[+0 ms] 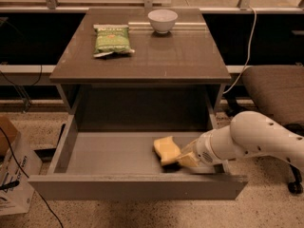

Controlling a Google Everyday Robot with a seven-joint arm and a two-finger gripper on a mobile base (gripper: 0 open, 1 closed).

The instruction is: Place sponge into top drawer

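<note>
The pale-yellow sponge (166, 150) lies low inside the open top drawer (109, 152), right of the middle and near the front panel. My gripper (184, 158) reaches into the drawer from the right on the white arm (256, 139). Its tip is right against the sponge's right end. The drawer is pulled fully out below the table top.
A green snack packet (112, 39) and a white bowl (162, 20) sit on the table (185, 56). A brown chair (278, 87) stands at the right, behind my arm. A cardboard box (12, 175) and cables are on the floor at the left.
</note>
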